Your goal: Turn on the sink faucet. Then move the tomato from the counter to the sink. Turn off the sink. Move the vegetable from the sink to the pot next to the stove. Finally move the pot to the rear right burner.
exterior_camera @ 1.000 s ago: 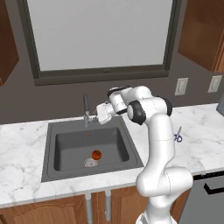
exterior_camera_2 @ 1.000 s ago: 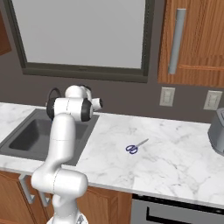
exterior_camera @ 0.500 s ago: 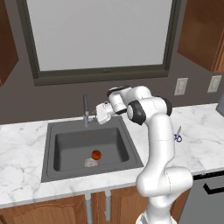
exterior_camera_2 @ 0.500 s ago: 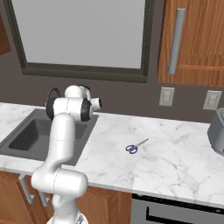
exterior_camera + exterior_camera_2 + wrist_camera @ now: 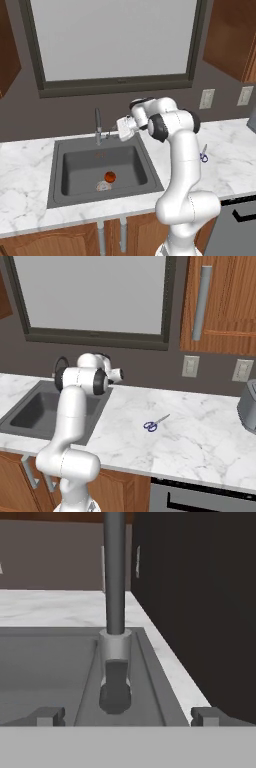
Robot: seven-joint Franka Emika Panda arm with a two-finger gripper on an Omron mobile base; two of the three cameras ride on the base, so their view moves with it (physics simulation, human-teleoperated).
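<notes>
The white arm is standing up from the bottom of the left base view, bending at the elbow and reaching sideways toward the faucet (image 5: 98, 126) at the back of the sink (image 5: 70, 190). The gripper (image 5: 114, 133) is pointing level at the faucet — close beside it, with its two tips standing wide apart and holding nothing. In the hand view the gripper (image 5: 128, 714) is facing the faucet (image 5: 115, 607) straight on, and the faucet's small handle (image 5: 115, 687) is sitting right between the two finger tips (image 5: 47, 715), not touched by either one.

The tomato (image 5: 110, 176) is lying down in the sink, near the drain (image 5: 103, 186). No water can be seen running.

In the right base view the arm is bending over the sink (image 5: 15, 421), and a pair of scissors (image 5: 155, 423) is lying on the white tabletop (image 5: 200, 431) — well apart from the arm.
</notes>
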